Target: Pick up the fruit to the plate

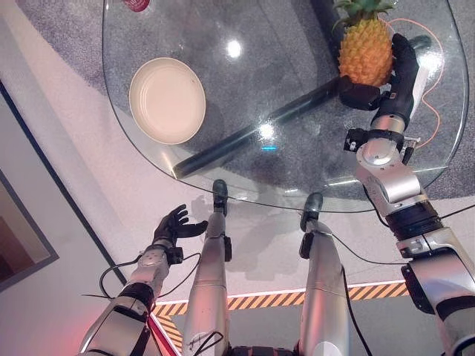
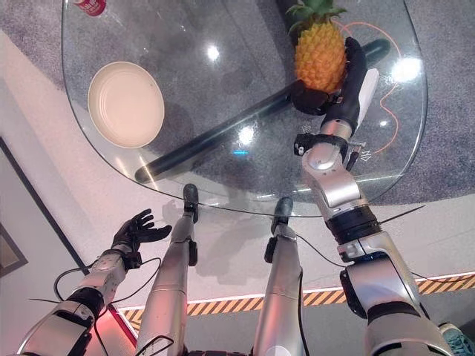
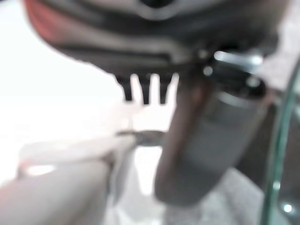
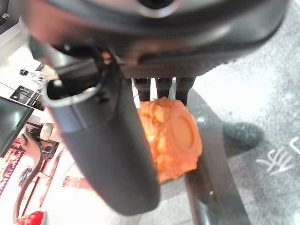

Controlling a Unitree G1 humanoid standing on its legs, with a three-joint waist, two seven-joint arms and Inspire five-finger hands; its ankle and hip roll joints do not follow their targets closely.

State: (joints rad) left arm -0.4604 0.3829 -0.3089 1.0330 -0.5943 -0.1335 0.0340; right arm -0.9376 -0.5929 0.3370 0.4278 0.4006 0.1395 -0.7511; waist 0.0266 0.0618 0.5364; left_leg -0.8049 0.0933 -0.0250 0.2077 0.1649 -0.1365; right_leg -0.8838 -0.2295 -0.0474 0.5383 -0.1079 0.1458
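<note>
The right hand (image 1: 386, 85) is open around the pineapple (image 1: 365, 50) at its base on the glass tabletop (image 1: 297, 148), well apart from the plate (image 1: 167, 100). The fruit is likely heavy, stiff and rough-skinned: grip the body, not the crown. The left hand (image 1: 174, 225) hangs open below the tabletop.

head stereo: top-down, shared table (image 1: 297, 178) | wrist cams: close-up

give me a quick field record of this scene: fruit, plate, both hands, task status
fruit: pineapple on its side at the table's far right
plate: cream plate, empty, on the glass table at its left
right hand: right hand with fingers and thumb open round the pineapple
left hand: left hand open, low beside the table, holding nothing
other: red object at the table's far edge
status: pineapple about to be gripped, not yet at the plate
</note>
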